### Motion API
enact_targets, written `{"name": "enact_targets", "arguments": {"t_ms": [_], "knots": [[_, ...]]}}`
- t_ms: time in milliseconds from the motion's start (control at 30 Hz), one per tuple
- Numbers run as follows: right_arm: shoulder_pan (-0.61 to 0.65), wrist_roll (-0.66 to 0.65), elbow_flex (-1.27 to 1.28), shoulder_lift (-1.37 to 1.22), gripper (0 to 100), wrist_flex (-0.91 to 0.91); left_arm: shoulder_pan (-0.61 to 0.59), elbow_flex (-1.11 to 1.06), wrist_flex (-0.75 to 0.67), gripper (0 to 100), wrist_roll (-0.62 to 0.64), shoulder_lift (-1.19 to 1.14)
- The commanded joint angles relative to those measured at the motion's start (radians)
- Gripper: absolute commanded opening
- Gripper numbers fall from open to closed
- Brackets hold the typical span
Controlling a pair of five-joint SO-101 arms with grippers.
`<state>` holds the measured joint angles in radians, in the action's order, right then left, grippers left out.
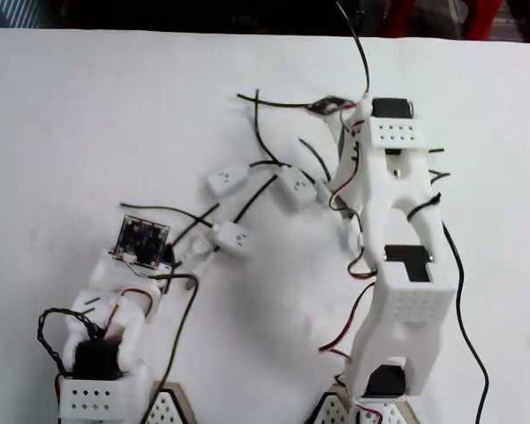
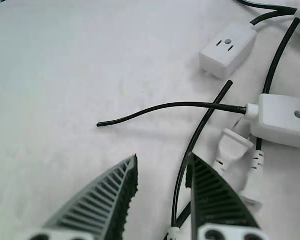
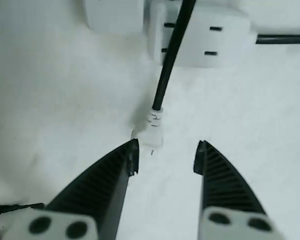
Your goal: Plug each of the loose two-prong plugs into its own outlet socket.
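Three white outlet blocks lie mid-table: one at the far left (image 1: pixel 227 181), one in the middle (image 1: pixel 296 185), one nearer (image 1: pixel 231 237). My left gripper (image 2: pixel 162 167) is open and low over the table. A loose white two-prong plug (image 2: pixel 236 144) lies just off its one fingertip, in front of the nearer outlet (image 2: pixel 285 120). Another outlet (image 2: pixel 227 50) sits farther off. My right gripper (image 3: pixel 167 150) is open, with a small white plug (image 3: pixel 151 132) on a black cord just ahead of its fingertips and slightly off-centre, prongs towards the camera. A slotted outlet (image 3: pixel 205 40) lies beyond it.
Thin black cords (image 1: pixel 265 150) loop among the outlets, and one loose cord end (image 2: pixel 140 114) lies ahead of my left gripper. Red and black arm wires (image 1: pixel 349 300) trail beside the right arm. The white tabletop (image 1: pixel 88 115) stretches out to the left.
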<state>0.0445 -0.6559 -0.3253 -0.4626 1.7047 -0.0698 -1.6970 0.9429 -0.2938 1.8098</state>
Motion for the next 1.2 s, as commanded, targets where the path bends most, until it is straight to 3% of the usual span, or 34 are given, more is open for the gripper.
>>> {"name": "enact_targets", "arguments": {"t_ms": [0, 133, 367, 1000, 1167], "knots": [[-0.007, -0.009, 0.066, 0.09, 18.0, 0.013, -0.012, 0.005, -0.017, 17, -0.006, 0.008], [0.002, -0.011, 0.178, 0.101, 18.0, -0.008, -0.012, 0.005, -0.017, 17, -0.006, 0.008], [-0.035, -0.011, 0.284, 0.096, 18.0, -0.197, -0.012, 0.005, -0.015, 17, -0.006, 0.008], [-0.038, -0.005, 0.338, 0.007, 18.0, -0.28, -0.012, 0.005, -0.015, 17, -0.006, 0.008], [-0.016, -0.008, 0.331, -0.022, 9.8, -0.28, -0.012, 0.005, -0.015, 17, -0.006, 0.008]]}}
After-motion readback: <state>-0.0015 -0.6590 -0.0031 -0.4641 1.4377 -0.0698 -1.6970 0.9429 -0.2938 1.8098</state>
